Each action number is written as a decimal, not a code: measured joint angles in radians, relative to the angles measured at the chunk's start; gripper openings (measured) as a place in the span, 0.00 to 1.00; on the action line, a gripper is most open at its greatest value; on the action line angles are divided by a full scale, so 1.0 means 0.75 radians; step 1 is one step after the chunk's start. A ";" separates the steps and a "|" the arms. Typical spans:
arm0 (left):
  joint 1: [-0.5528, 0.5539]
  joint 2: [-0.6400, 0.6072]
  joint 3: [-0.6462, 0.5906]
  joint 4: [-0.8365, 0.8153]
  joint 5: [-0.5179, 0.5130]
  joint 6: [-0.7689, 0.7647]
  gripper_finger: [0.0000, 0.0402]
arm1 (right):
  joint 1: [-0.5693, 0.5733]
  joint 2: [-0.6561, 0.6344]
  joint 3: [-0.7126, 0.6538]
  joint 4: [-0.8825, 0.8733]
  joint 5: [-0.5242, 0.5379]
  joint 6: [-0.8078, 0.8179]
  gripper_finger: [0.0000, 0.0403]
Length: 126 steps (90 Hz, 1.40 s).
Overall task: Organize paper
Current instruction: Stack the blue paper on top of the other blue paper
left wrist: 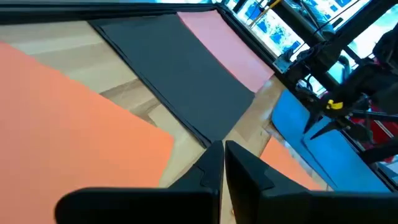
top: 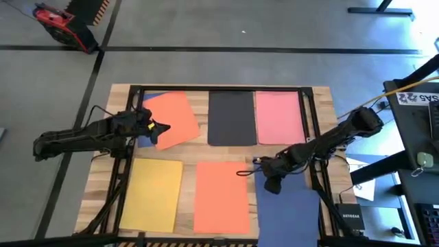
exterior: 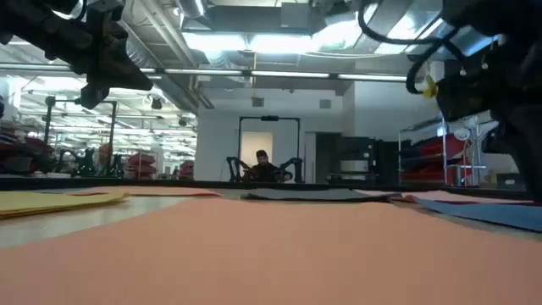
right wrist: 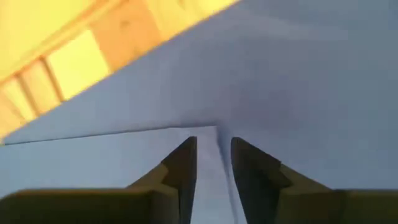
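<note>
Sheets of paper lie flat on the wooden table (top: pixel 322 103). In the far row are a tilted orange sheet (top: pixel 175 116) over a blue one (top: pixel 147 99), a black sheet (top: pixel 232 116) and a pink sheet (top: pixel 279 115). In the near row are a yellow sheet (top: pixel 152 193), an orange sheet (top: pixel 221 195) and a blue sheet (top: pixel 291 213). My left gripper (top: pixel 163 128) (left wrist: pixel 222 152) is shut on nothing, raised above the tilted orange sheet's near edge. My right gripper (top: pixel 269 185) (right wrist: pixel 214 144) is narrowly open at the near blue sheet's far left corner. My right gripper's fingers (right wrist: pixel 183 162) stand on either side of an edge of the near blue sheet, at its corner (right wrist: pixel 217 129); that edge runs down through the gap. I cannot tell whether the fingers touch the sheet.
Black frame rails (top: pixel 312 110) run along the table's sides and far edge. A dark box (top: pixel 352 218) sits off the near right corner, beside a desk with equipment (top: pixel 418 123). Bare wood shows between the two rows of sheets. Far behind the table, a person (exterior: pixel 262 161) shows in the low view.
</note>
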 joint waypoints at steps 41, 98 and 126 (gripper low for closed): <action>0.000 0.000 0.000 0.000 0.000 0.010 0.00 | 0.082 0.020 0.008 -0.081 0.082 0.008 0.41; 0.000 0.001 0.000 -0.010 0.000 0.005 0.00 | 0.122 0.140 0.012 -0.074 0.126 0.068 0.14; 0.000 0.001 0.000 -0.009 0.000 0.010 0.00 | 0.122 0.045 0.004 -0.162 0.129 0.072 0.04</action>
